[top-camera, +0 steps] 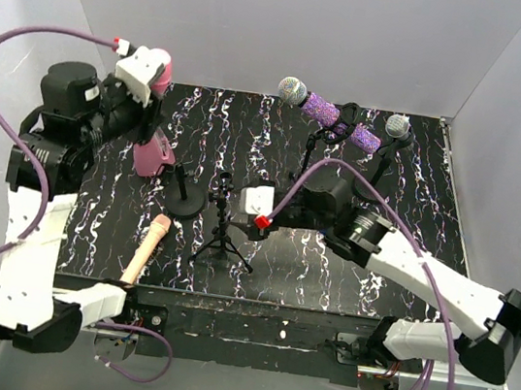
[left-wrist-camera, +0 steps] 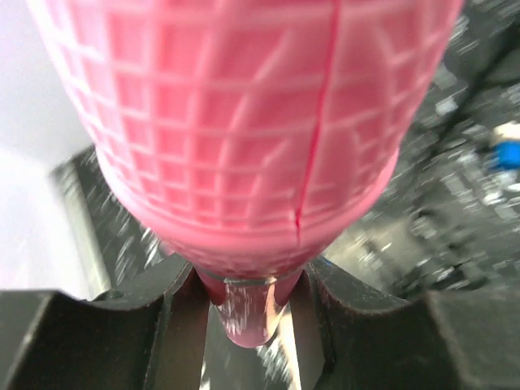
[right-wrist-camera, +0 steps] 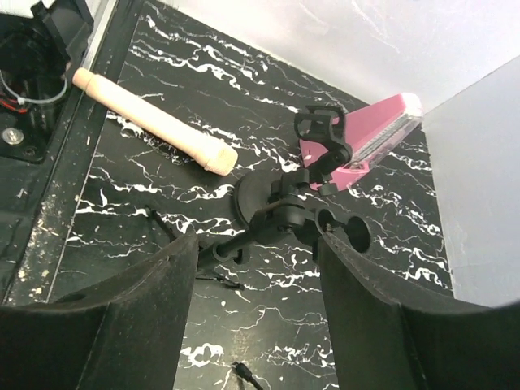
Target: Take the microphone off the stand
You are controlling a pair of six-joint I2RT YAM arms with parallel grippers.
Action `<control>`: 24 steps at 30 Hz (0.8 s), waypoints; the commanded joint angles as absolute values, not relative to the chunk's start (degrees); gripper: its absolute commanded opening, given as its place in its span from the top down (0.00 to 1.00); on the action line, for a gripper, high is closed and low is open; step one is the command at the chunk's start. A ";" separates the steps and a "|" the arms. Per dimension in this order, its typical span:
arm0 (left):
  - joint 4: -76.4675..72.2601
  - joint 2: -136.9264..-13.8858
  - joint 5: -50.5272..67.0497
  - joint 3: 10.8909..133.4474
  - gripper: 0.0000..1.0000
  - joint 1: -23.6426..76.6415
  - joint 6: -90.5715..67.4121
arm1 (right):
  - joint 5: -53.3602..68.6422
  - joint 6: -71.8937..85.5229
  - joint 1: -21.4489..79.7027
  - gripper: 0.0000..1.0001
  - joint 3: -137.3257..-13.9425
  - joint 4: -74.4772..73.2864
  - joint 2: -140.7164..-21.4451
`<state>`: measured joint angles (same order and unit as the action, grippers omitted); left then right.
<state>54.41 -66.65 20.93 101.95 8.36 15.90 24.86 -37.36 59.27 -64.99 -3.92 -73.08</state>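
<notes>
Pink microphone (left-wrist-camera: 244, 122) fills the left wrist view, its gridded head hard against the lens. Just below the head, the left gripper (left-wrist-camera: 252, 276) is closed narrowly on the slim neck, one dark finger pressed to each side. From above, the left arm is folded and raised, holding the microphone in the air over the back-left corner of the bench (top-camera: 396, 274). It is well apart from the round-base stand (top-camera: 184, 201).

That stand sits left of the bench's middle, and its clip (right-wrist-camera: 321, 130) is empty. Just beyond it, towards the back-left corner, lies a pink slab (top-camera: 154, 155).

The right arm stretches well above the bench from the front-right corner towards the middle. The right gripper (right-wrist-camera: 256, 244) is spread wide with nothing in it, pointing at the head of a small tripod stand (top-camera: 223, 238), which stands between it and the round-base stand.

A beige handle (top-camera: 146, 249) lies near the front edge, on the left. A purple glitter microphone and a dark-handled one with a silver head rest in stands along the back edge.
</notes>
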 commanded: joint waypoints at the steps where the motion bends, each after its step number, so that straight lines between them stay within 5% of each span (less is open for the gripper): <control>1: 71.43 -64.95 -7.10 96.43 1.00 8.09 23.47 | 22.59 -34.10 59.24 0.29 -66.54 -7.29 -66.63; 3: 75.13 -63.73 -10.97 91.87 1.00 8.09 21.55 | 21.01 -32.70 59.24 0.22 -65.48 -7.99 -64.26; 13: 76.12 -54.58 -14.51 65.85 1.00 3.60 15.91 | 12.92 -24.27 59.24 0.21 -59.68 -13.88 -55.47; 24: 58.55 -63.71 -10.99 48.88 1.00 0.09 19.33 | 12.13 -20.83 57.66 0.21 -57.66 -17.31 -52.47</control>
